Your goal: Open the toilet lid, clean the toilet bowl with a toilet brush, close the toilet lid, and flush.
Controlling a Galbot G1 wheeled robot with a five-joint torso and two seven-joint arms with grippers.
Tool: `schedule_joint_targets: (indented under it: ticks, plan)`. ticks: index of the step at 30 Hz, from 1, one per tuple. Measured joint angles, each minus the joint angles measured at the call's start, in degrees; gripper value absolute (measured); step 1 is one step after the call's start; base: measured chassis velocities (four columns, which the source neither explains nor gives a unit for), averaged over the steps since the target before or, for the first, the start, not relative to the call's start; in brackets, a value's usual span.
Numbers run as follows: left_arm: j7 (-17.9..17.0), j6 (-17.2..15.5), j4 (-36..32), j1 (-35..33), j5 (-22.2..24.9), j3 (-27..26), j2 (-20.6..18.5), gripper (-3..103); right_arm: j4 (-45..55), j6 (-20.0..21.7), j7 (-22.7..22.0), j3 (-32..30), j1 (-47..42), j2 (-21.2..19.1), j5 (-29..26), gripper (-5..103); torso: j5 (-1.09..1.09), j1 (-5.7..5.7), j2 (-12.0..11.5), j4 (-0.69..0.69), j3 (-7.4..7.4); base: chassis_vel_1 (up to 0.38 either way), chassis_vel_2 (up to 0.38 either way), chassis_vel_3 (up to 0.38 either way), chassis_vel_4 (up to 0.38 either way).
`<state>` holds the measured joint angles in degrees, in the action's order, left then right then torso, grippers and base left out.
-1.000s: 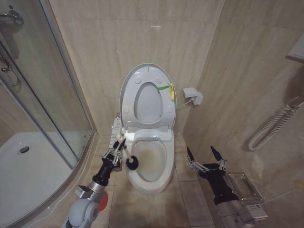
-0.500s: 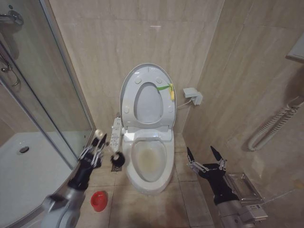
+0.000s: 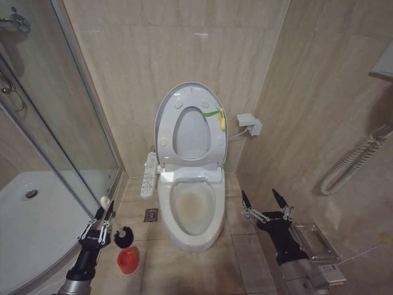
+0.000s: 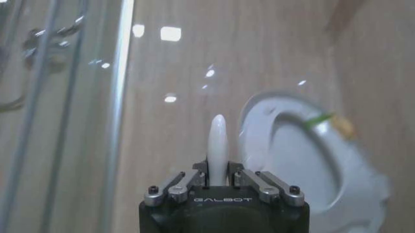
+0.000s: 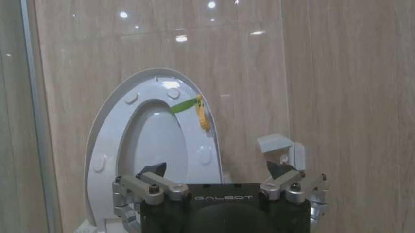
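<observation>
Left gripper (image 3: 98, 228) is clamped on the toilet brush (image 3: 113, 222), whose dark bristle head hangs just above the small round red cup holder (image 3: 128, 260). Judgement: lower it vertically, head centred over the cup. Right gripper (image 3: 266, 206) waits spread beside the stained ceramic toilet bowl (image 3: 191, 209); the glossy oval toilet lid (image 3: 166, 117) stands raised.

GALBOT on left pincer (image 4: 218, 183), GALBOT on right pincer (image 5: 220, 177)

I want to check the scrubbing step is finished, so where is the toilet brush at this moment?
In the head view the toilet brush is held by the left gripper at the robot's left, its bristle head just above the red cup holder, left of the toilet bowl.
</observation>
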<state>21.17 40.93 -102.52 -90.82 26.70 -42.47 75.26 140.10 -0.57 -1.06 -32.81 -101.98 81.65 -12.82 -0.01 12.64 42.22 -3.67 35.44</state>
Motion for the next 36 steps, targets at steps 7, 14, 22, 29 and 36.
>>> schedule_joint_targets:
  ticks: [7,14,22,29,36]
  plan:
    - [1.8,3.7,18.2,8.3,4.0,0.8,-2.0,20,0.0,0.0,0.0,0.0,0.0,0.0,0.0,100,-0.01,0.01,0.0,-0.01,0.00,0.000,0.000,0.000,0.000]
    - [3.5,5.4,28.3,12.4,7.6,2.9,-3.1,20,0.0,0.0,0.0,0.0,0.0,0.0,0.0,100,-0.01,0.01,0.0,0.01,0.00,0.000,0.000,0.000,0.000]
    - [4.3,6.0,36.4,16.3,8.5,5.1,-3.4,20,0.0,0.0,0.0,0.0,0.0,0.0,0.0,100,0.00,0.01,0.0,0.01,0.00,0.000,0.000,0.000,0.000]
    - [4.5,6.0,40.9,19.0,8.5,6.7,-4.5,20,0.0,0.0,0.0,0.0,0.0,0.0,0.0,100,0.01,0.01,0.0,0.01,0.00,0.000,0.000,0.000,0.000]
    - [5.0,6.0,43.9,21.5,8.8,8.4,-5.0,20,0.0,0.0,0.0,0.0,0.0,0.0,0.0,100,0.01,0.01,0.0,0.01,0.00,0.000,0.000,0.000,0.000]
